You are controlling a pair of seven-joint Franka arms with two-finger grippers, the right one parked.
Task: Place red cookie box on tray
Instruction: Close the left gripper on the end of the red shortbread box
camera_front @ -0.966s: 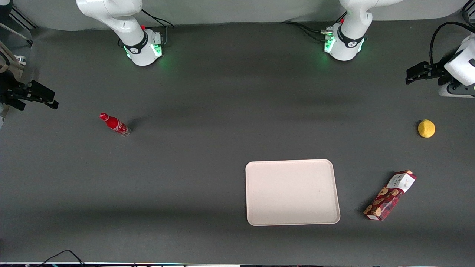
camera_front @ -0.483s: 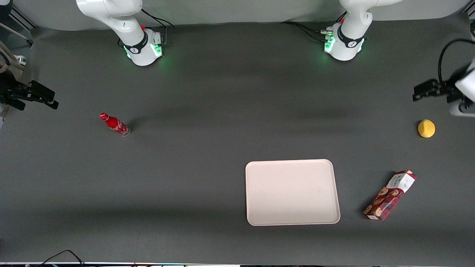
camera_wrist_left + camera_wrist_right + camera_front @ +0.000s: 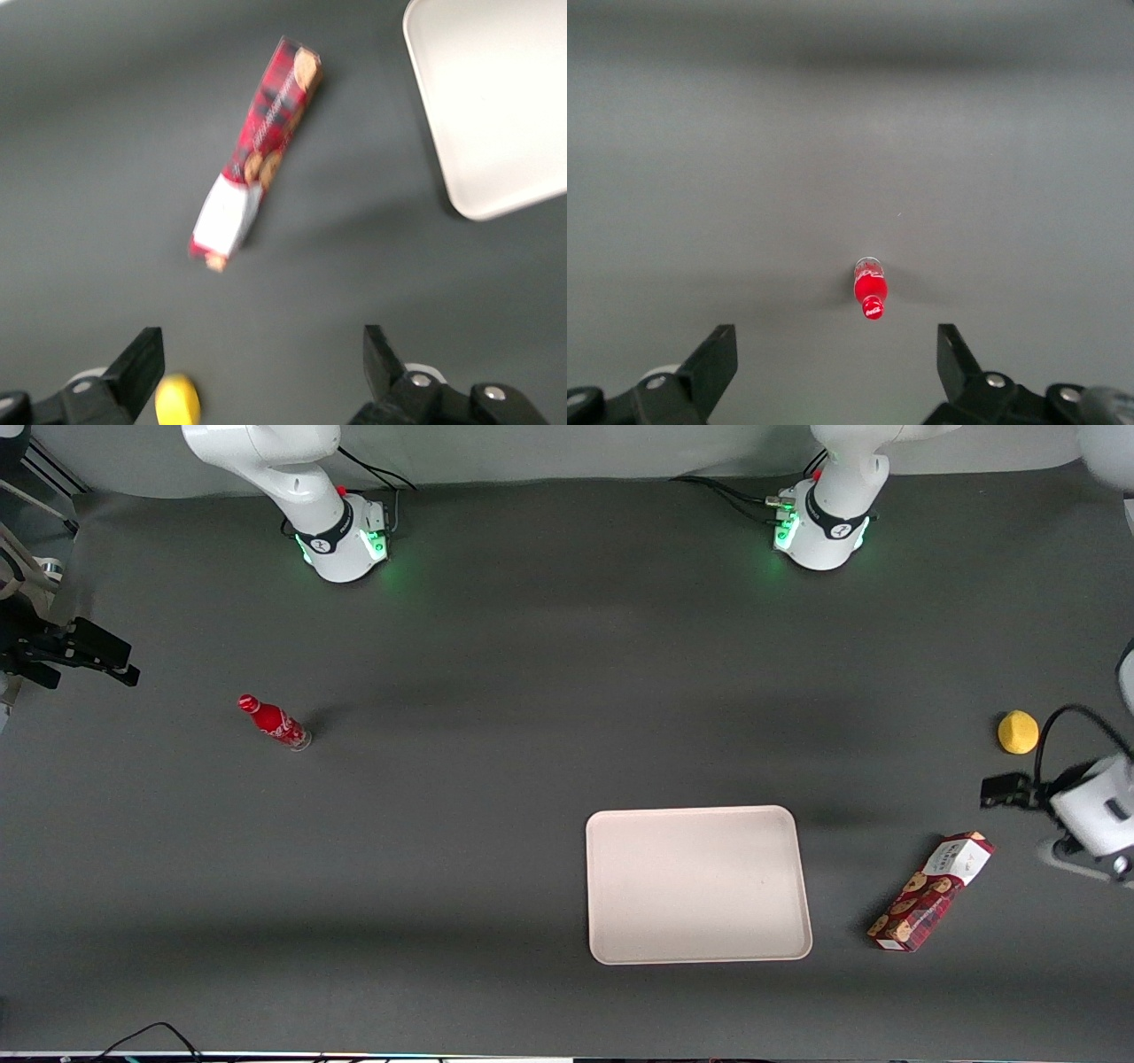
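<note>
The red cookie box (image 3: 931, 892) lies flat on the dark table toward the working arm's end, beside the tray (image 3: 698, 884) and apart from it. Its white-label end is the end farther from the front camera. The box (image 3: 257, 150) and a corner of the tray (image 3: 496, 97) also show in the left wrist view. My left gripper (image 3: 997, 790) hangs above the table between the yellow lemon and the box's white end, touching neither. In the wrist view the gripper (image 3: 261, 363) is open and empty.
A yellow lemon (image 3: 1018, 732) lies farther from the front camera than the box; it also shows in the wrist view (image 3: 177, 400). A small red bottle (image 3: 274, 723) stands toward the parked arm's end of the table.
My left gripper has moved toward the front camera, past the lemon, and now hangs near the box's white end. The box, tray, lemon and bottle have not moved.
</note>
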